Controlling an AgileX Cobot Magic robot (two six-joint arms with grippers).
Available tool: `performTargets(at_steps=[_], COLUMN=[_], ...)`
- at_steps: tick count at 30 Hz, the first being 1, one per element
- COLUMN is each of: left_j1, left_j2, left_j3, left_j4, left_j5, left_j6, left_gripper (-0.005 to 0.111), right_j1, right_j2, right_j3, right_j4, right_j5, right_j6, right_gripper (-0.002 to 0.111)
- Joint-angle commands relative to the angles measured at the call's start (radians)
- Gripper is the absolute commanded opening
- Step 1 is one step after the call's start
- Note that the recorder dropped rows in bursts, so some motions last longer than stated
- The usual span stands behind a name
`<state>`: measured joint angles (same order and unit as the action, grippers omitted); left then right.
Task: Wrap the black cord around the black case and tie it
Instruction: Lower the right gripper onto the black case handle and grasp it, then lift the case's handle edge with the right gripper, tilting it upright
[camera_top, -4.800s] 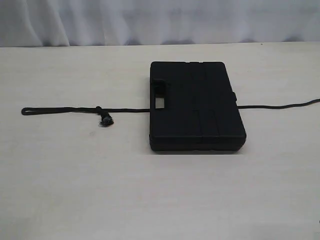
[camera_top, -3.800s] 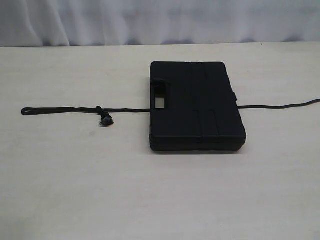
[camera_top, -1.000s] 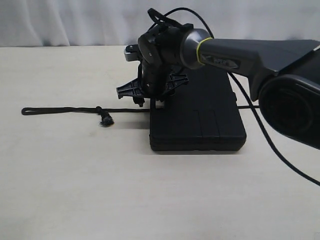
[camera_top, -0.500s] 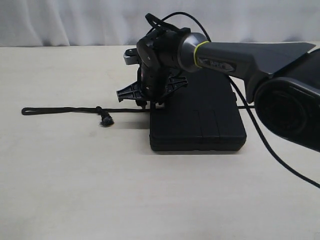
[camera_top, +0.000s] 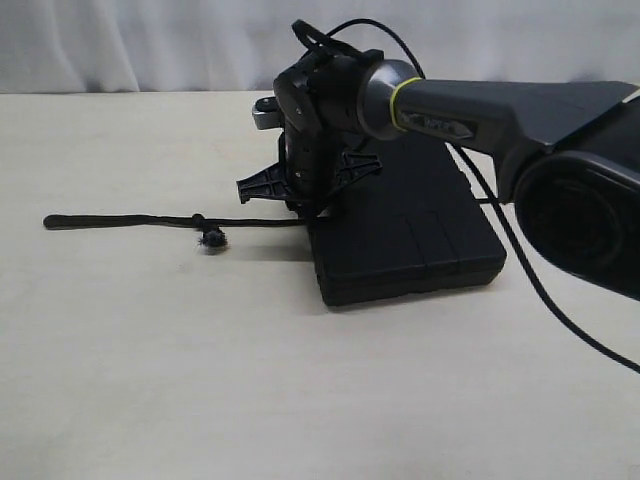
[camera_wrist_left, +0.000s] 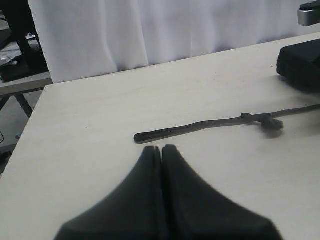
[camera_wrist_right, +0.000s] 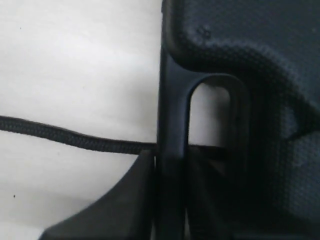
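The black case (camera_top: 420, 230) lies on the table at centre right, skewed, its handle end pointing left. My right gripper (camera_top: 305, 205) reaches across from the right and is shut on the case's handle bar (camera_wrist_right: 172, 115), one finger inside the cutout and one outside. The black cord (camera_top: 130, 219) runs left from under the handle end, with a frayed knot (camera_top: 211, 238) and a looped tip at the far left. In the left wrist view my left gripper (camera_wrist_left: 162, 147) is shut and empty, just short of the cord's looped tip (camera_wrist_left: 142, 136). The exterior view does not show the left gripper.
The right arm's grey body (camera_top: 520, 110) and its smooth black cable (camera_top: 545, 290) hang over the right side of the table. A white curtain (camera_top: 150, 40) backs the far table edge. The case (camera_wrist_left: 302, 65) shows far off in the left wrist view.
The right gripper has gripped the handle, and the case has shifted right and turned, so its front edge now slants. The cord's left stretch has barely moved.
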<state>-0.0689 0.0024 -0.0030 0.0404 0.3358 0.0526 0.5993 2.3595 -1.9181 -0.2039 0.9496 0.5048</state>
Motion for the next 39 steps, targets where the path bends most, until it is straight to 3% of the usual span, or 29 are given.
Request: performTargets(at_steps=[1,9,14,22,32,39], left_j1=[-0.001,-0.001,-0.001,-0.001,-0.001,-0.001], left_j2=[-0.002,-0.002,-0.002,-0.002,-0.002,-0.002], left_j3=[0.003,0.003,0.003,0.003,0.003,0.003], left_j4=[0.0,0.0,0.0,0.0,0.0,0.0], left_j5=[-0.012,-0.012,-0.012,-0.012,-0.012,-0.012], left_j6=[0.0,0.0,0.0,0.0,0.0,0.0], left_gripper=[0.0,0.0,0.0,0.0,0.0,0.0], right_j1=[-0.003,-0.033,-0.171,-0.339,-0.53,-0.61], right_j2=[-0.095,-0.289,-0.377,-0.392,-0.392,-0.392], right_j3=[-0.001,-0.003,-0.003,0.021,0.242,0.297], right_j4=[-0.022,0.046,0.404,0.732,1.214,1.111], right_j5=[0.077,0.183,0.188,0.237,0.245,0.247], right_j6=[-0.033,-0.12,-0.28,-0.48,-0.831,-0.841], right_gripper=[0.004,0.004,0.004,0.004,0.004,0.004])
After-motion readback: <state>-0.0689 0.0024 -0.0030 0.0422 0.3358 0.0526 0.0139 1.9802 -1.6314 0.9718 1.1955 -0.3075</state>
